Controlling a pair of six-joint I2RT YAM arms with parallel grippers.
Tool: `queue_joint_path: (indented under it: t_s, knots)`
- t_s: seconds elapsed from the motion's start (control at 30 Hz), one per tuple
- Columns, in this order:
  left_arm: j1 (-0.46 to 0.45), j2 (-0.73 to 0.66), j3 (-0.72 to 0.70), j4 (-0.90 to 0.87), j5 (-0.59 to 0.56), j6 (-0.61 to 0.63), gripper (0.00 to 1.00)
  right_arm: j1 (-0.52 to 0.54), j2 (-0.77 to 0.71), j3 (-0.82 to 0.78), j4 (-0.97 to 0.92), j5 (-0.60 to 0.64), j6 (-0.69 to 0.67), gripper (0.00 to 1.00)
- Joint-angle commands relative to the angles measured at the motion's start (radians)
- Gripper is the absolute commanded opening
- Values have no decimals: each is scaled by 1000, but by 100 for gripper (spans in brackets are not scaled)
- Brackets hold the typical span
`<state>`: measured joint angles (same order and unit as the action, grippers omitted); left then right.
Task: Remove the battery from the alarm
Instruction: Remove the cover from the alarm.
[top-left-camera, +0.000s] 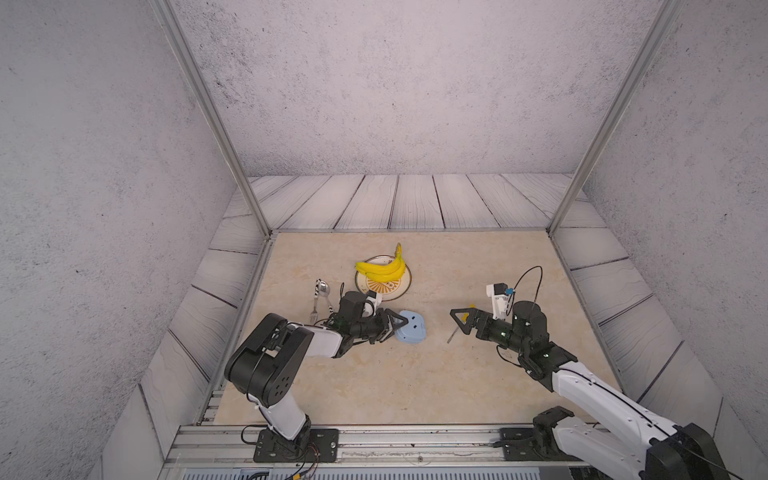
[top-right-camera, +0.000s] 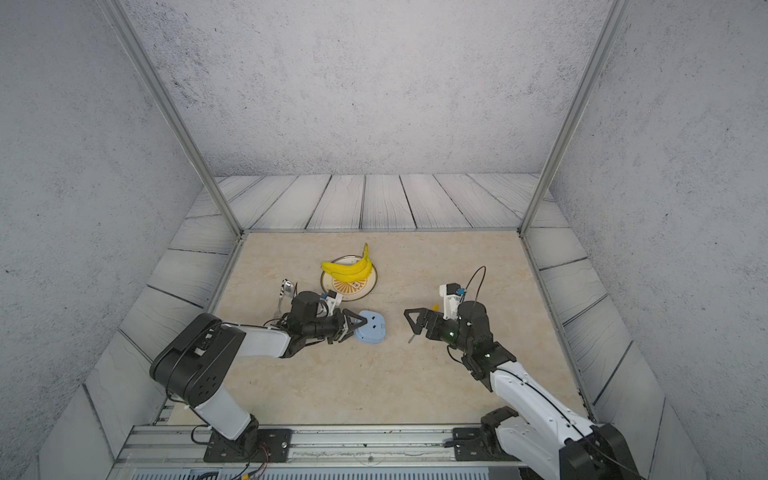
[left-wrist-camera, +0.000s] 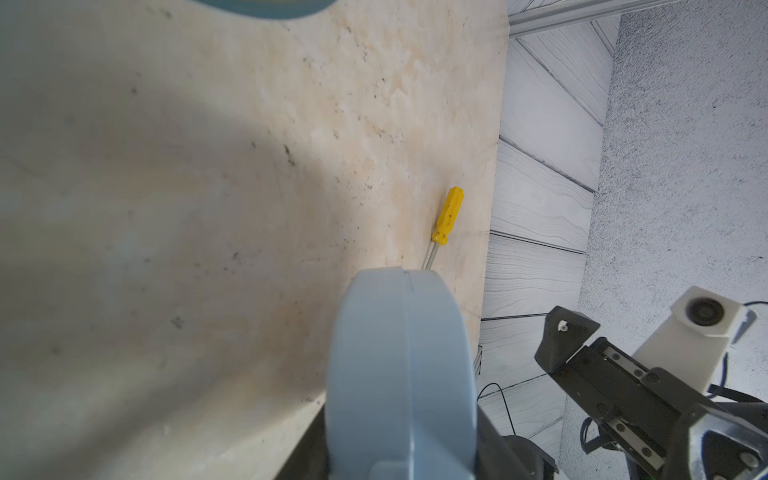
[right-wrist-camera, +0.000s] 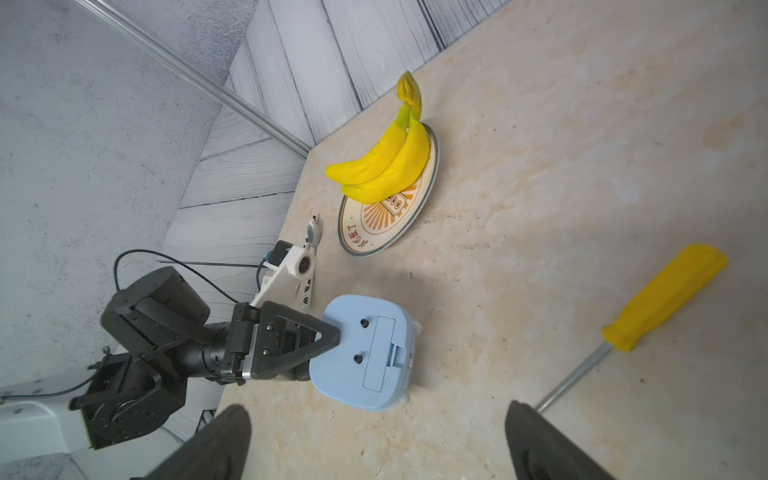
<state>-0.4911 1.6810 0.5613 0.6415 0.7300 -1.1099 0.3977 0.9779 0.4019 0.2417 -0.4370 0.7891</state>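
Left jaws on alarm (right-wrist-camera: 361, 353) — right wide

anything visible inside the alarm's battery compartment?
No. The alarm is held back-up by the left claw, and its compartment cover is shut. Whatever is inside, battery included, is covered.

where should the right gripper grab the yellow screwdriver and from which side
Grip the yellow handle of the screwdriver, coming straight down from above with the open right gripper, jaws across its width. It lies flat on the table; the handle is thick, while the thin shaft hugs the surface.
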Motion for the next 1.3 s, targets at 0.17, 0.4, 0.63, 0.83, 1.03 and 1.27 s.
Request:
queue_joint_path:
  t_s: [0.17,0.4,0.63,0.83,1.03,1.27]
  knots:
    - [-19,13,-56,95,8,42,31,0,144,6,98,-99,125,100]
    - [-39,29,-78,113,-22,44,32,66,321,49,229,-72,187,97]
    - [-46,43,-83,107,-40,51,33,170,450,146,236,-6,212,96]
    - [-49,37,-83,90,-50,56,33,219,518,182,220,29,243,95]
    - [-50,34,-78,75,-57,59,34,245,558,184,232,20,262,94]
    - [-52,33,-74,68,-58,59,34,260,579,198,237,9,260,90]
